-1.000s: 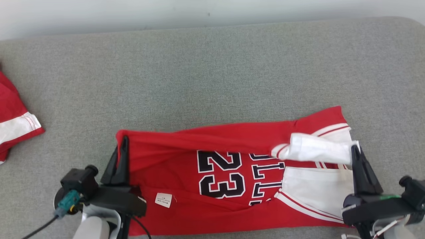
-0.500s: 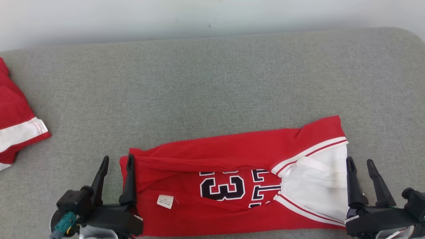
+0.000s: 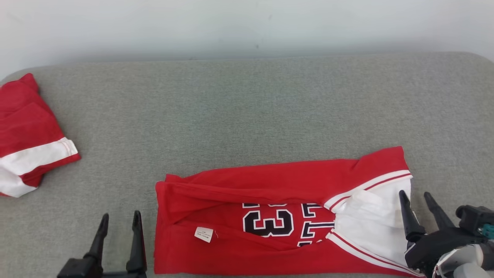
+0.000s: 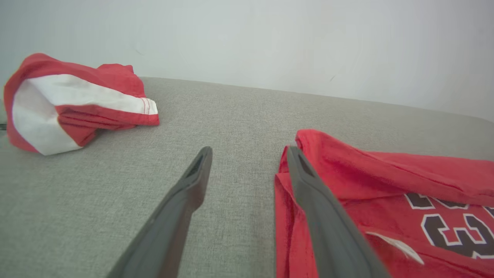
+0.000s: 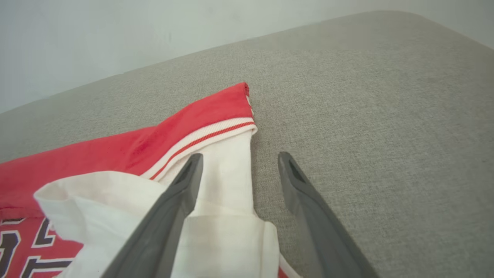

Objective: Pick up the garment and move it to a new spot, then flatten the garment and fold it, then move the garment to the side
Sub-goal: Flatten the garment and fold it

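shirt [image 3: 270,235]: half-folded strip, near front edge of cushion [image 3: 247,116], right of middle | left gripper [image 3: 120,214]: jaws spread, empty, just beside shirt's left end | right gripper [image 3: 414,193]: jaws spread, empty, straddling white right end | handling: light, limp, probably slides; pinch all layers at both short ends

Left gripper [image 3: 119,215]: two long, matt black fingers tapering to narrow rounded tips, set in a blocky black base [image 3: 83,269]. Right gripper [image 3: 415,194] is of the same build, its fingers seated in a chunky black housing [image 3: 436,243] that carries a black cylindrical knob [image 3: 471,215] and a small teal connector [image 3: 488,231], with a pale grey-white forearm shell [image 3: 459,262] behind. Close up in the wrist views the fingers [image 4: 173,216] read dark grey and flat-sided, each with a shallow elongated recess near the tip.
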Tool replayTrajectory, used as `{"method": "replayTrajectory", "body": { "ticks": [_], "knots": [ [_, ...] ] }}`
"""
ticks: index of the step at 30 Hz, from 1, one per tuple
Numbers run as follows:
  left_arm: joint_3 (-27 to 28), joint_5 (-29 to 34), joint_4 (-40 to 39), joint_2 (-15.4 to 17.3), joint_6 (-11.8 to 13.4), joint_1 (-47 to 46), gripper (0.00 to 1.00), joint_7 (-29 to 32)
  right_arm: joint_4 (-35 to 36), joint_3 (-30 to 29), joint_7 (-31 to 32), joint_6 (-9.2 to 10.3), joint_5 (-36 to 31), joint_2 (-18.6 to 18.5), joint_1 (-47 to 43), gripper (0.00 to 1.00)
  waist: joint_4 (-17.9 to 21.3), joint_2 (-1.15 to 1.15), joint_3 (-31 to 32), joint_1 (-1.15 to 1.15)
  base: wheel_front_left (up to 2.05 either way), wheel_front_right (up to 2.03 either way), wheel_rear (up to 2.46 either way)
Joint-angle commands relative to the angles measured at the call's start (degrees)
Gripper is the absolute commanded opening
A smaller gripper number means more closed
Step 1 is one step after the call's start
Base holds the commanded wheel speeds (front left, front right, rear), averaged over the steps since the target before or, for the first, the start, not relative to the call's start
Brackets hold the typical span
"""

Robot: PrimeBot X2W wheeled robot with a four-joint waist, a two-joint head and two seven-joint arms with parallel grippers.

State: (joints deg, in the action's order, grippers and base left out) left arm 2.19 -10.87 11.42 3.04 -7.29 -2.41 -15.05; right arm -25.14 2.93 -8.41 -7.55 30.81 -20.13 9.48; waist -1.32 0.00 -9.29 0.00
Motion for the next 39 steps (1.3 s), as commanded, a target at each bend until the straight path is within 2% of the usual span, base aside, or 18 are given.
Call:
{"method": "replayTrajectory", "body": {
  "ticks": [1, 9, 14, 15, 16, 18, 24, 32, 39],
  "knots": [
    [-0.5, -0.49, -0.11, -0.18, 0.47, 1.39, 1.0, -0.18, -1.77, 0.89, 1.28, 0.14, -0.34, -0.3, 1.14, 1.0, -1.24, 0.0, 0.82, 0.0, 0.0, 0.0, 0.0],
    [-2.87, -1.01, 0.84, -0.18, 1.59, 3.66, 1.0, -0.18, -10.26, 3.76, 5.9, 0.14, -0.62, -1.58, 3.98, 1.0, -3.44, 0.0, 1.87, 0.0, 0.0, 0.0, 0.0],
    [-4.04, 0.11, 1.55, -0.18, 2.15, 4.24, 1.0, -0.18, -12.61, 8.38, 8.17, -0.01, 1.85, -1.16, 3.31, 1.0, -4.41, 0.0, 2.89, 0.0, 0.0, 0.0, 0.0],
    [-4.18, 0.23, 1.59, -0.18, 2.25, 4.56, 1.0, -0.18, -12.5, 9.54, 8.72, -0.02, 2.63, -1.17, 2.81, 0.88, -4.47, 0.0, 3.15, 0.0, 0.0, 0.0, 0.0],
    [-4.35, 0.26, 1.58, -0.18, 2.34, 4.83, 1.0, -0.18, -12.28, 10.62, 9.11, -0.05, 3.46, -1.3, 2.39, 0.49, -4.49, 0.0, 3.37, 0.0, 0.0, 0.0, 0.0],
    [-4.7, 0.65, 1.56, -0.18, 2.71, 5.11, 1.0, -0.18, -11.91, 12.52, 9.65, -0.05, 4.55, -1.84, 1.94, 0.0, -4.4, 0.0, 3.83, 0.0, 0.0, 0.0, 0.0],
    [-5.22, 1.53, 1.22, -0.18, 3.38, 6.33, 1.0, -0.18, -12.93, 13.93, 8.45, 0.07, 6.34, -4.44, 3.44, 0.0, -3.37, 0.0, 5.36, 0.0, 0.0, 0.0, 0.0],
    [-5.37, 1.65, 0.8, -0.18, 3.9, 7.08, 1.0, -0.18, -20.74, 8.93, 4.25, 0.15, 4.32, -10.29, 6.58, 0.0, -2.49, 0.0, 6.4, 0.0, 0.0, 0.0, 0.0],
    [-4.75, 1.48, 0.26, -0.17, 4.24, 7.72, 1.0, -0.18, -22.56, 6.6, 1.55, 0.15, 2.88, -11.87, 8.47, 0.0, -1.12, 0.0, 6.54, 0.0, 0.0, 0.0, 0.0]
  ]
}}
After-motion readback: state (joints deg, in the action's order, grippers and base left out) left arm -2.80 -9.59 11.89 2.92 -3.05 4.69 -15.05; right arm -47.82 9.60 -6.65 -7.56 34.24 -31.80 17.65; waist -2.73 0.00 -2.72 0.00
